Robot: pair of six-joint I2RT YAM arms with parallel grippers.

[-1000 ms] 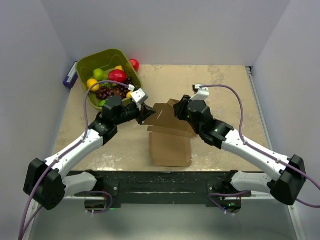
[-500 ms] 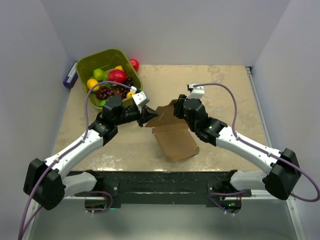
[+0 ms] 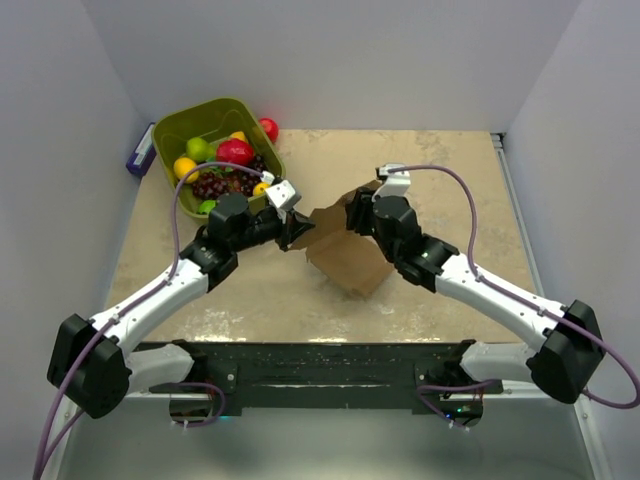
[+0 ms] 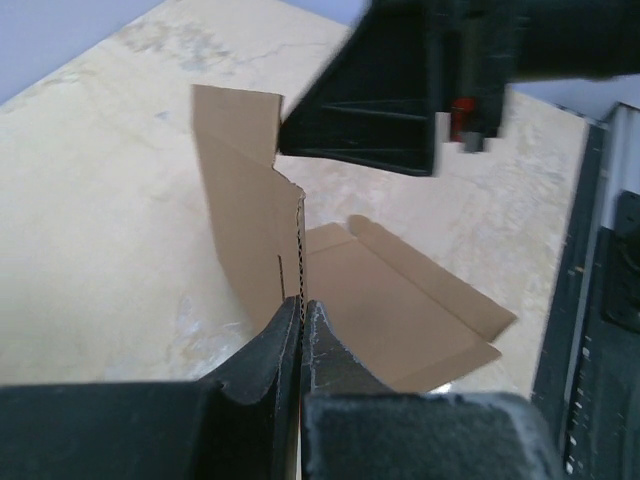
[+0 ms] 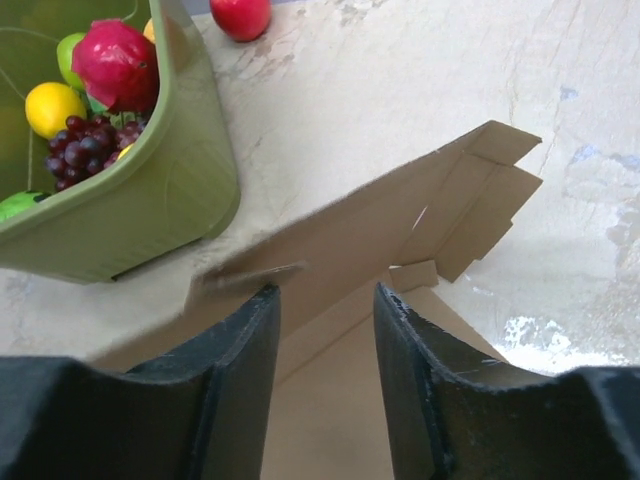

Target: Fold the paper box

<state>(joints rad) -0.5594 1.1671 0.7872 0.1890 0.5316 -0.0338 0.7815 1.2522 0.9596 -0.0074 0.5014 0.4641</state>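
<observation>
The brown cardboard box blank (image 3: 345, 255) sits mid-table, partly lifted and turned askew. My left gripper (image 3: 297, 230) is shut on the edge of an upright side flap (image 4: 250, 220); the thin cardboard edge runs between its fingertips (image 4: 301, 305). The flat panel (image 4: 400, 310) lies beyond it. My right gripper (image 3: 358, 215) is open, its fingers (image 5: 245, 345) both on one side of the box's upright panel (image 5: 380, 230) without pinching it. The right arm shows as a dark block in the left wrist view (image 4: 400, 90).
A green basket (image 3: 170, 135) of toy fruit stands at the back left; it also shows in the right wrist view (image 5: 170, 190). A red apple (image 3: 269, 128) lies behind it, and a purple object (image 3: 140, 152) lies on its left. A black rail (image 3: 320, 362) edges the table's front.
The box blank has been swung and lifted: it lay flat and square, now it is rotated and pulled back toward the grippers. Both grippers have shifted slightly.
</observation>
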